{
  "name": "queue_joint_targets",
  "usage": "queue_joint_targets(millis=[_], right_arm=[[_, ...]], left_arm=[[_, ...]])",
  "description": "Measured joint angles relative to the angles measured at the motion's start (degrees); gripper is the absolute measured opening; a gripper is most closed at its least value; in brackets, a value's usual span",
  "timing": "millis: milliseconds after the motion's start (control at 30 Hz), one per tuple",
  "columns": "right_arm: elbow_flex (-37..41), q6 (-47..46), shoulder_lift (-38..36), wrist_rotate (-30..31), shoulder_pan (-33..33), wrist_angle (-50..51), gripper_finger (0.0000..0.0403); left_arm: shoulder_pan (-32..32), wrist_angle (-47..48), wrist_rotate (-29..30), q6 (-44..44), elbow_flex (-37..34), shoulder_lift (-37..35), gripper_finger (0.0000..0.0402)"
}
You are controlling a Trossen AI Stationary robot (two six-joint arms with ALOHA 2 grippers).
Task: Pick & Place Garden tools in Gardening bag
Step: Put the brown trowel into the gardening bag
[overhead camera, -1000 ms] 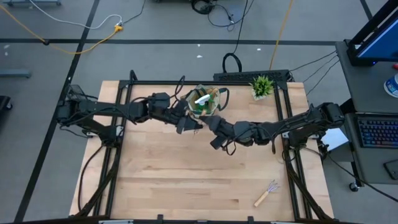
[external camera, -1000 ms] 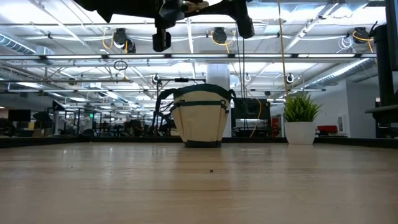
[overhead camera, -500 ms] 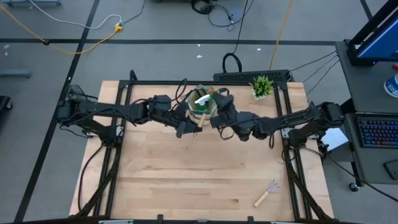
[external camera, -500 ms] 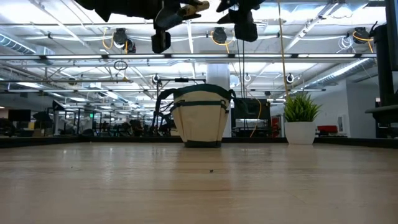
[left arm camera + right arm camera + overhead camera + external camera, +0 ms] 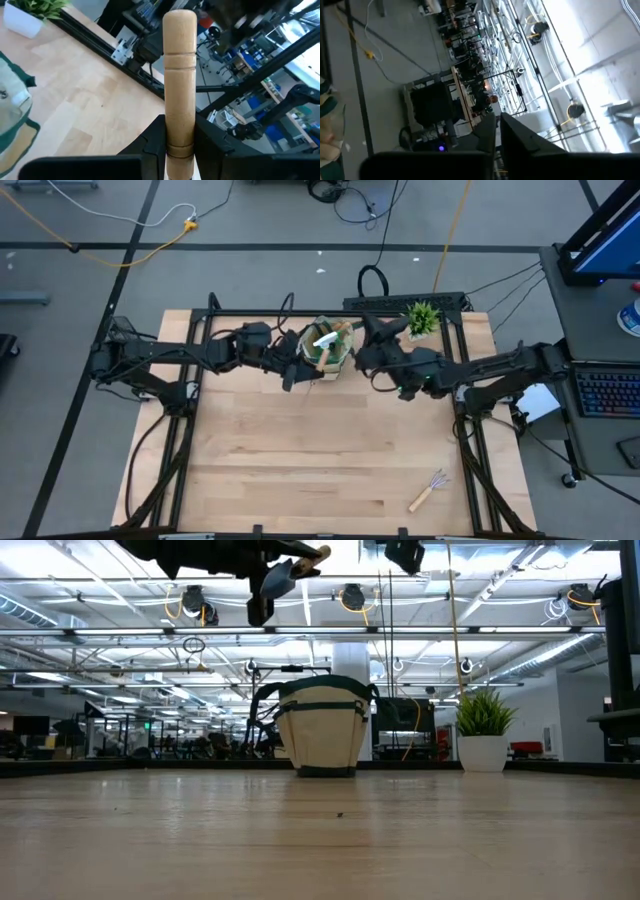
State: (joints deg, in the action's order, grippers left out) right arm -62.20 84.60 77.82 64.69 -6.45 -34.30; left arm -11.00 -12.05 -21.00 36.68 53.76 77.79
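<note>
Left gripper (image 5: 180,145) pinches 1 wooden-handled trowel (image 5: 179,75) beside 1 round beige fabric bag (image 5: 328,345); right gripper (image 5: 497,127) pressed together, empty; 1 wooden-handled hand rake (image 5: 428,490) on table.

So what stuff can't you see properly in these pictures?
- Left wrist view: the wooden handle held between the left gripper fingers; its metal end is cut off by the bottom edge.
- High view: what lies deep inside the gardening bag, hidden under the arms and the spray bottle.
- High view: the hand rake prongs, too small to count.
- Low view: the right gripper, cut off by the top edge.
</note>
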Motion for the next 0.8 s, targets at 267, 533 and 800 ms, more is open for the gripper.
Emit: queue_joint_targets(millis=[267, 533, 800], right_arm=[[0.0, -9.3, -6.4, 0.0, -0.1, 3.8, 0.0007], [0.0, -26.1, -12.7, -0.7, -0.1, 20.0, 0.0001], [0.0, -43.9, -17.8, -14.1, -0.1, 34.0, 0.0000]], left_arm=[[-1.2, 0.5, 0.0, -1.0, -0.1, -2.0, 0.0073], [-2.0, -0.6, 1.0, -3.3, 0.1, -4.3, 0.0073], [-3.3, -1.0, 1.6, -5.2, 0.0, -6.7, 0.0073]])
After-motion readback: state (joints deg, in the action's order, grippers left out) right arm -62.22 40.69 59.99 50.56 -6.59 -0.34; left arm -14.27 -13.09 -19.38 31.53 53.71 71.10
